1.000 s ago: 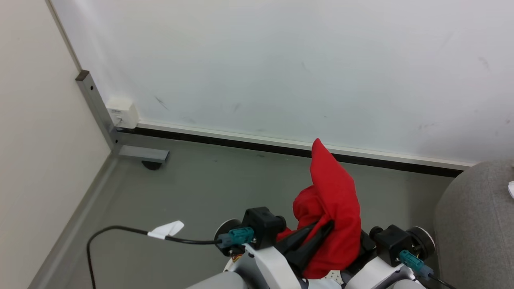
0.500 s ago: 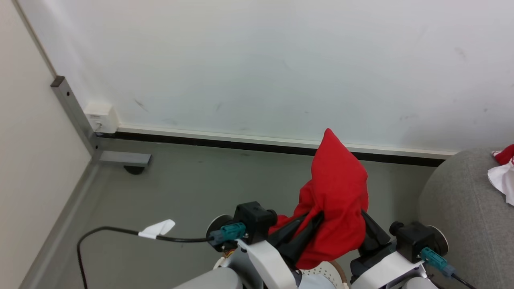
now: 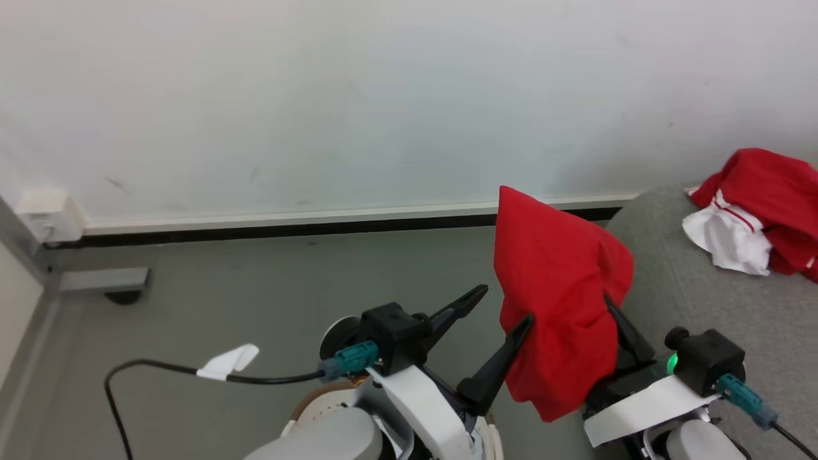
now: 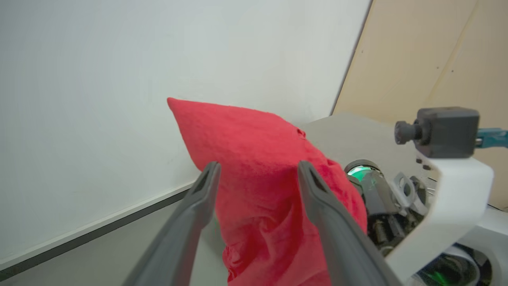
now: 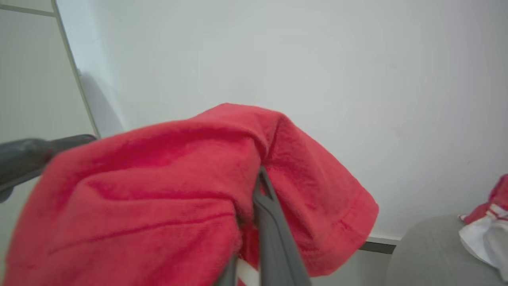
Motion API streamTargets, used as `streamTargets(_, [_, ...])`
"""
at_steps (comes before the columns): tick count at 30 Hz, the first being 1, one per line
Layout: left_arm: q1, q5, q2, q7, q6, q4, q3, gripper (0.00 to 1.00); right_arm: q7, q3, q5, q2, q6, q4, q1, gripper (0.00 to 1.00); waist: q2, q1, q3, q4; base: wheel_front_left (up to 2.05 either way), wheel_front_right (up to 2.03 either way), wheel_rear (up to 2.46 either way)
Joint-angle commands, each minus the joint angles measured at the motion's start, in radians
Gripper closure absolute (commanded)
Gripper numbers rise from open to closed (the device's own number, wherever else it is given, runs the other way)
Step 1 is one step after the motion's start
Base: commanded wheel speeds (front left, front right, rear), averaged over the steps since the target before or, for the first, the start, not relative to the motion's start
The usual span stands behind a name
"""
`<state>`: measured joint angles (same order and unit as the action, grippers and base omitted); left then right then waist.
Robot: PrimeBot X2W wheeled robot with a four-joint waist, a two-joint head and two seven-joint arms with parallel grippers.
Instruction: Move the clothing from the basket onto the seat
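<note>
The right end effector (image 5: 260, 186) is pinching the plain red garment (image 3: 562, 300) aloft beside the seat (image 3: 735, 306), where a red-and-white garment (image 3: 754, 211) is lying. The left end effector (image 3: 505, 304) is gaping wide alongside.

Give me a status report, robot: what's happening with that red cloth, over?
Left tool open. Right tool shut on red garment, held up beside the seat. Red-and-white garment lies on seat. Nothing seen blocking the way.
</note>
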<state>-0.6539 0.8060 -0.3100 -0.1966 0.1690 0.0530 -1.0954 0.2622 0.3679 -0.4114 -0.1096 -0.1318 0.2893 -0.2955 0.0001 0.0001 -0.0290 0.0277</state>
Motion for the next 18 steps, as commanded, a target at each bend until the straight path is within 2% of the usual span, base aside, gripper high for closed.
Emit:
streamTargets(1, [-0.009, -0.018, -0.006, -0.01, 0.002, -0.001, 0.004, 0.0, 0.003, -0.016, -0.01, -0.012, 0.002, -0.013, -0.004, 1.0, -0.0001, -0.0001, -0.018, 0.065, 0.0, 0.0, 0.0])
streamTargets(10, [-0.03, -0.076, -0.033, -0.027, 0.023, 0.023, -0.004, 0.0, 0.003, -0.089, -0.044, -0.039, 0.002, -0.08, 0.009, 1.0, -0.0001, -0.0001, -0.063, 0.248, 0.0, 0.0, 0.0])
streamTargets(18, [-0.049, -0.107, -0.038, -0.039, 0.018, 0.05, -0.01, 0.0, 0.003, -0.143, -0.058, -0.031, 0.002, -0.124, 0.046, 1.0, -0.0001, -0.0001, -0.109, 0.357, 0.0, 0.0, 0.0])
